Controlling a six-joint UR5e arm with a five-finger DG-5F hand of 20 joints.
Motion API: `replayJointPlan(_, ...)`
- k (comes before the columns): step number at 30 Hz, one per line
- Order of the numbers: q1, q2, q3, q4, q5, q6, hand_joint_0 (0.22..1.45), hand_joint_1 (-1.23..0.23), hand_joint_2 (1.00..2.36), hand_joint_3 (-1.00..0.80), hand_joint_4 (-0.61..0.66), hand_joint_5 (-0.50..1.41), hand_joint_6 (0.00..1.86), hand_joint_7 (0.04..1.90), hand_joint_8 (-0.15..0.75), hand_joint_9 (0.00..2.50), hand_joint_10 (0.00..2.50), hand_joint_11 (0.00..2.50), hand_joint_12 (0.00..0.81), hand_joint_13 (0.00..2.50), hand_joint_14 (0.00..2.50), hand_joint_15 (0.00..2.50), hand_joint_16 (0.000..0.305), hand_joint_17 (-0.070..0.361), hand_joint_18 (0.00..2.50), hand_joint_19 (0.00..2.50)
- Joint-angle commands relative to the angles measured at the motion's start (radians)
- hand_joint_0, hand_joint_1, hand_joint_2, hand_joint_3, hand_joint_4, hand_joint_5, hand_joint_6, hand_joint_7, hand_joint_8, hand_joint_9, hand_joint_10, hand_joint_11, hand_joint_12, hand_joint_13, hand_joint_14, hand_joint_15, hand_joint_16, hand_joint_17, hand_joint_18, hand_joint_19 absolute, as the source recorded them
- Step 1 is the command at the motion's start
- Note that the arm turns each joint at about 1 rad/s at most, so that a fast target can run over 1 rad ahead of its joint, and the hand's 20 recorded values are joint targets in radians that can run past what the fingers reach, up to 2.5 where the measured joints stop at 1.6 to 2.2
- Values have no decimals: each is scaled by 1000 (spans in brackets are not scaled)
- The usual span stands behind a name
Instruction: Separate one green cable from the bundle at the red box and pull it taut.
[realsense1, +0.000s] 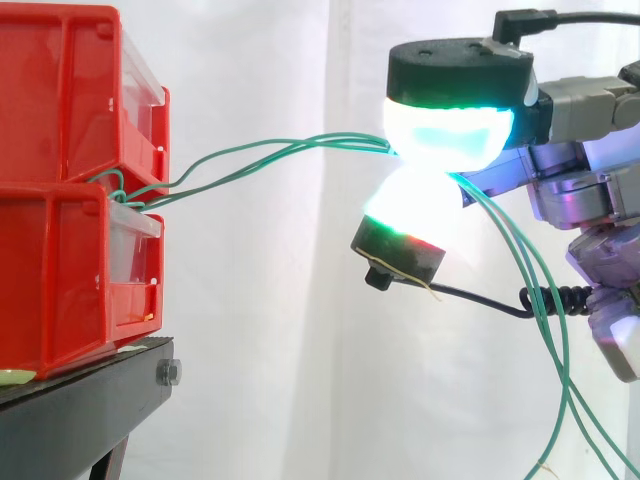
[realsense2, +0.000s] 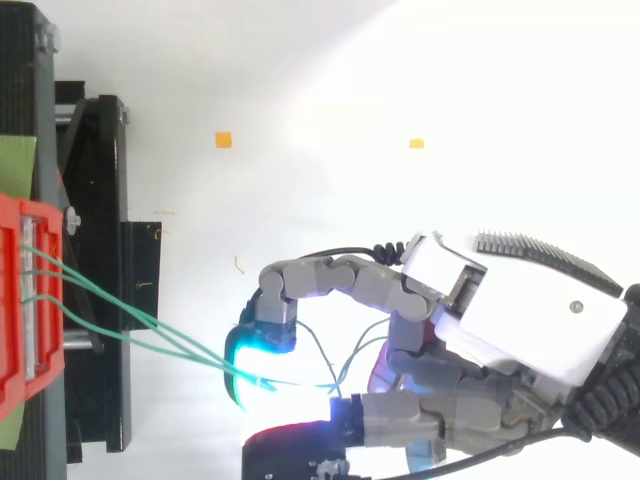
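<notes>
The hand (realsense1: 590, 165) is in from the right, well clear of the bins, and it's pinching. Two glowing pads (realsense1: 450, 130) are pressed together, one above and one below, with the green cables (realsense1: 260, 158) caught between them. More than one strand runs into that pinch; exactly how many, I can't tell.

On the left, the cables come out at the gap between the upper red bin (realsense1: 60, 100) and the lower bin (realsense1: 60, 290), both stacked on the black stand (realsense1: 80, 400). From there the strands rise across open air to the pads, spread apart near the bins and closing up at the pinch. They curve gently, not a straight line. Past the pads they drop away towards the lower right, hanging loose in front of the white curtain (realsense1: 280, 340).

From above, the strands (realsense2: 150, 335) fan from the bin's edge (realsense2: 10, 300) to the cyan pad (realsense2: 262, 350), with the palm (realsense2: 520, 310) behind it.
</notes>
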Motion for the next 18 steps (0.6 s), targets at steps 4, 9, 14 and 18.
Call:
replayJointPlan(4, 0, -1, 1, 1, 0, 0, 622, -811, 1006, -99, 26, 151, 503, 1368, 20, 2500, 2500, 589, 511, 2087, 7, 166, 77, 173, 1957, 0)
replayJointPlan(9, 0, -1, 0, 1, 0, 0, 606, -861, 1005, -132, 53, 151, 502, 1378, 37, 2500, 2500, 591, 515, 2094, 7, 166, 78, 176, 1961, 0)
replayJointPlan(14, 0, -1, 0, -1, 0, 0, 464, -703, 1000, -500, 58, 147, 501, 1404, 36, 2500, 2500, 479, 490, 2071, 8, 218, 70, 159, 1849, 74)
replayJointPlan(18, -1, 1, 1, -1, 0, 0, 414, -528, 1000, -500, 68, 149, 502, 1393, 41, 2500, 2500, 507, 498, 2116, 8, 221, 74, 166, 1911, 33)
